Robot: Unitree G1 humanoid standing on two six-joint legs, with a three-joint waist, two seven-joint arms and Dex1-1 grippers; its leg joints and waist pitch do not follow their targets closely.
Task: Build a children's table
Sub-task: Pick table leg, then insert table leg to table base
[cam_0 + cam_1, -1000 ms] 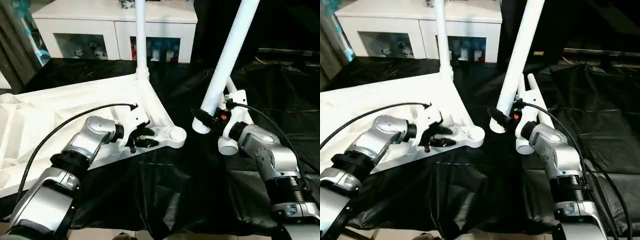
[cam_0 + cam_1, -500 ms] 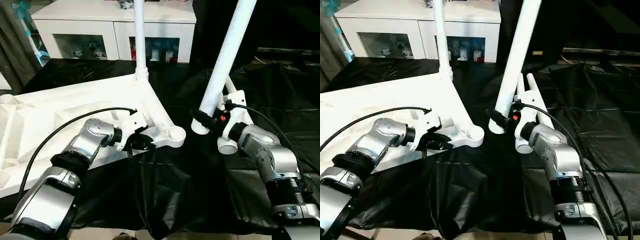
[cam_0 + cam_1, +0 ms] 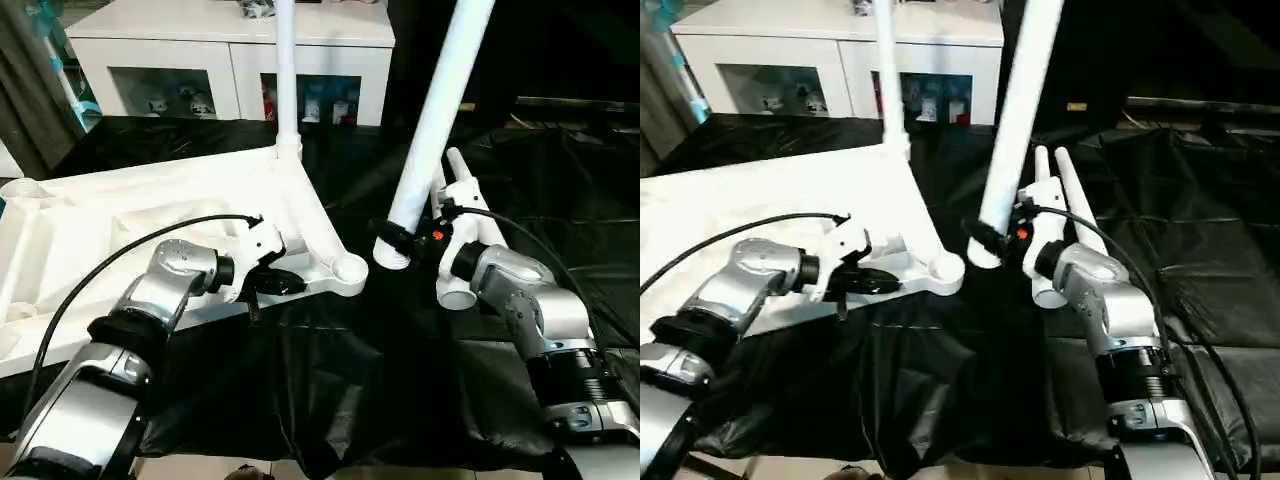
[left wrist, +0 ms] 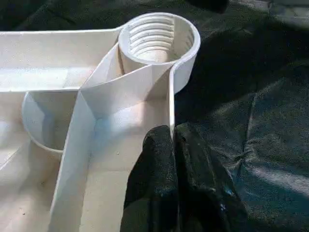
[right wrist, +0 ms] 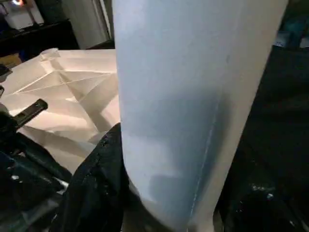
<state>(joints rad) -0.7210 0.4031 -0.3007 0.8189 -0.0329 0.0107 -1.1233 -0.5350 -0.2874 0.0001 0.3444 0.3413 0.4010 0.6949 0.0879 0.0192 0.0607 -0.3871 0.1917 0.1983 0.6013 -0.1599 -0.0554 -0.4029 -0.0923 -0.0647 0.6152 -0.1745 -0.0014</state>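
The white tabletop (image 3: 120,220) lies upside down, ribs facing up. One white leg (image 3: 287,80) stands upright in its far corner socket. The near corner socket (image 3: 348,268) (image 4: 159,36) is empty, with threads visible inside. My left gripper (image 3: 285,283) (image 4: 171,137) is shut on the tabletop's thin rim wall just left of that socket. My right gripper (image 3: 408,240) is shut on a second leg (image 3: 440,100) (image 5: 193,96). That leg is tilted, its flared lower end (image 3: 390,252) hanging just right of the empty socket.
Two spare legs (image 3: 462,185) lie on the black cloth (image 3: 350,380), partly hidden by my right forearm. A white cabinet with glass fronts (image 3: 230,60) stands behind the tabletop. A black cable loops over my left arm.
My left gripper has closed onto the tabletop's rim wall. My right gripper has carried the tilted leg a little to the left, closer to the empty socket.
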